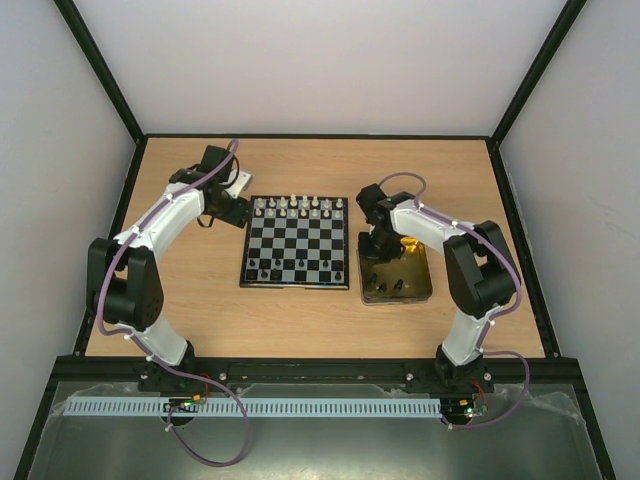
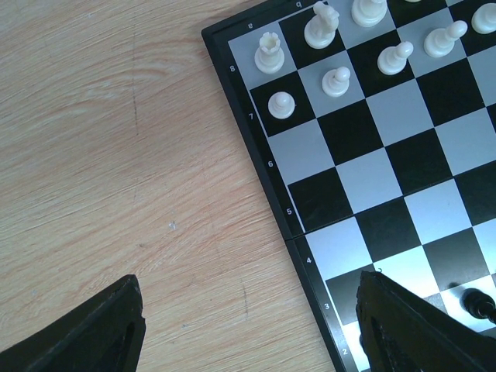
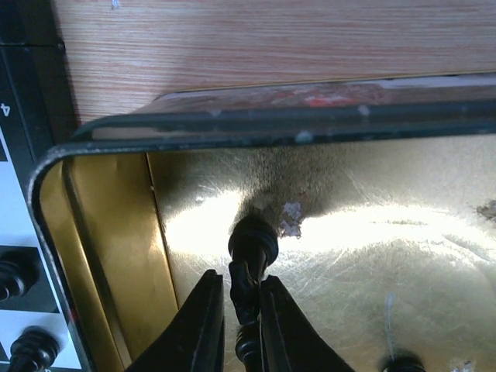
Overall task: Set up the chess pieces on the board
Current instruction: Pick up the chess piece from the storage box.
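Observation:
The board (image 1: 296, 251) lies mid-table, with white chessmen (image 1: 295, 207) along its far rows and a few black chessmen (image 1: 268, 268) on its near rows. In the right wrist view my right gripper (image 3: 244, 314) is down inside the tin and closing on a black chess piece (image 3: 253, 246), whose base rests close to the tin floor. It also shows in the top view (image 1: 383, 252). My left gripper (image 2: 260, 333) is open and empty, straddling the board's left rim (image 2: 267, 182) near the white corner. White pieces (image 2: 270, 53) stand on rows 7 and 8.
The yellow-lined metal tin (image 1: 420, 262) lies right of the board, its wall (image 3: 101, 225) next to the board's edge, and holds more black pieces (image 3: 399, 363). Black pieces (image 3: 15, 275) stand on the board's nearest squares. Bare wooden table (image 2: 116, 155) lies left of the board.

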You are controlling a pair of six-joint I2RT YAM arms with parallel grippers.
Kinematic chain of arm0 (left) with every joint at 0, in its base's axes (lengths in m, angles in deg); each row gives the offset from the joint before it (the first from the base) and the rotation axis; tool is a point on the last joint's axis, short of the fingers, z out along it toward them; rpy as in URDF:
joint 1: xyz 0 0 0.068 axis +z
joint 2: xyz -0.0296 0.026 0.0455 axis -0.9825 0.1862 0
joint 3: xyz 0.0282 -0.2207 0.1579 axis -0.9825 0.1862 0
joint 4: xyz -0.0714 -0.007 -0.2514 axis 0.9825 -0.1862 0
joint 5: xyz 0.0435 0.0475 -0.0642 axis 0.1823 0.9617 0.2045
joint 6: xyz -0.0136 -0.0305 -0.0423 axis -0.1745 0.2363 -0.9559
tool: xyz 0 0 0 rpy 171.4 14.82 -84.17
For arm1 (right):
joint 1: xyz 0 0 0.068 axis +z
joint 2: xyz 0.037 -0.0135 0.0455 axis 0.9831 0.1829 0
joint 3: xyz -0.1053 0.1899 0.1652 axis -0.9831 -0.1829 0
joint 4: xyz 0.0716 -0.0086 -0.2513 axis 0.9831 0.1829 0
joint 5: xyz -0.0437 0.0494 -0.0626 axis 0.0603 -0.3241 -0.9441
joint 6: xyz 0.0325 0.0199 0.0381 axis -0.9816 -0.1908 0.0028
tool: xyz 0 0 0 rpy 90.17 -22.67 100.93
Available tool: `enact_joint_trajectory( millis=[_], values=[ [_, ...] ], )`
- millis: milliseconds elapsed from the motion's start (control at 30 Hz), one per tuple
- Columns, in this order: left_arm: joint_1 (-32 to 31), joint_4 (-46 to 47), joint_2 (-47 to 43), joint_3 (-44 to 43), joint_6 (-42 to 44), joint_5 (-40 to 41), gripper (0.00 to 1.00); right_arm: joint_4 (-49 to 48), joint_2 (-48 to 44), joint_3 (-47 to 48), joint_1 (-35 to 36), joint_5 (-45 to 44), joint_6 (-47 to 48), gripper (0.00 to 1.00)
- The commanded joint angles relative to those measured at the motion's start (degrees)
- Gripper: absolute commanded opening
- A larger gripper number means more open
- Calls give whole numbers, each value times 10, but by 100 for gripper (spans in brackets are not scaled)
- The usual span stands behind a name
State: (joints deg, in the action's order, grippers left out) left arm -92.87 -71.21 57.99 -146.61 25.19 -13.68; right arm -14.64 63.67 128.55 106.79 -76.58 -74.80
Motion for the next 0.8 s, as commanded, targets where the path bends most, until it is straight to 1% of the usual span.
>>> enact_joint_trajectory(
  millis=[0, 267, 500, 633, 767],
  values=[
    [-3, -6, 3, -7, 3, 2, 75, 4, 13, 17, -1, -13, 7, 13],
    [-4, -4, 2, -5, 3, 2, 75, 12, 6, 23, -1, -30, 6, 9],
    [-3, -5, 2, -9, 3, -1, 76, 47, -30, 33, 4, -68, -4, 7],
    [-4, -7, 4, -12, 2, -3, 75, 84, -47, 65, 34, -101, -13, 7],
    [-7, -9, 6, -19, 2, -3, 75, 113, -57, 105, 68, -100, -35, 6]
  ],
)
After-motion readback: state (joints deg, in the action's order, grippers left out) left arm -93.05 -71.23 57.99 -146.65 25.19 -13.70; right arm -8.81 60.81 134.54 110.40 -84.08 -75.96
